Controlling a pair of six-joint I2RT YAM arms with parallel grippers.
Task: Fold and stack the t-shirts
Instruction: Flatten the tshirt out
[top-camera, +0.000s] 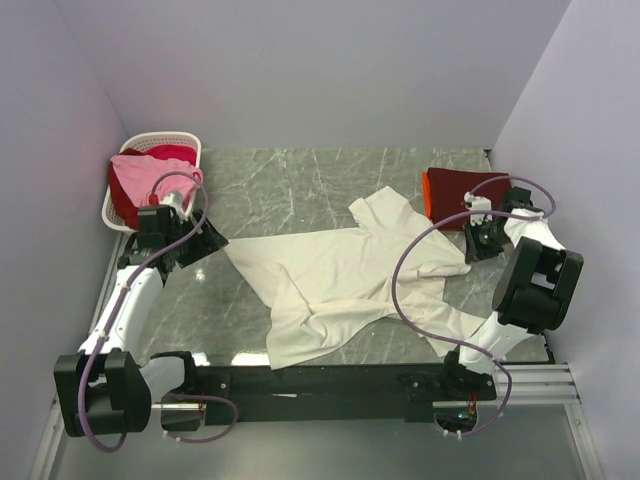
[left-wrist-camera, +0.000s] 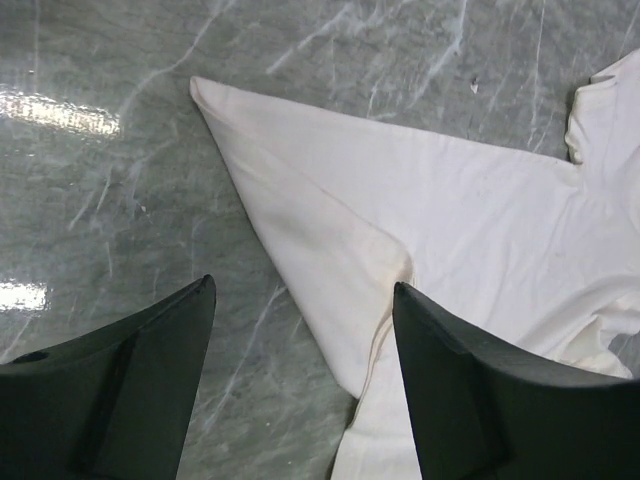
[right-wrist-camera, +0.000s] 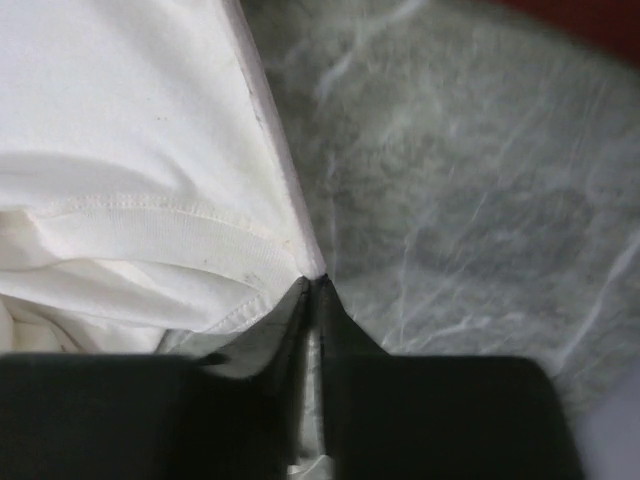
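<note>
A large cream-white t-shirt (top-camera: 340, 280) lies spread and rumpled across the middle of the marble table (top-camera: 300, 180). My left gripper (top-camera: 205, 245) hovers open just off its left corner; in the left wrist view that folded corner (left-wrist-camera: 400, 200) lies under and between the wide-apart fingers of the left gripper (left-wrist-camera: 305, 285), untouched. My right gripper (top-camera: 470, 250) is at the shirt's right edge. The right wrist view shows the right gripper (right-wrist-camera: 314, 280) pinched together on a hemmed corner of the cream cloth (right-wrist-camera: 130, 150). A folded dark red t-shirt (top-camera: 455, 190) lies at the back right.
A white slatted basket (top-camera: 170, 140) stands at the back left, holding a pink t-shirt (top-camera: 145, 175) and a red one (top-camera: 170, 152). Walls close in on the left, back and right. The black arm rail (top-camera: 320, 380) runs along the near edge.
</note>
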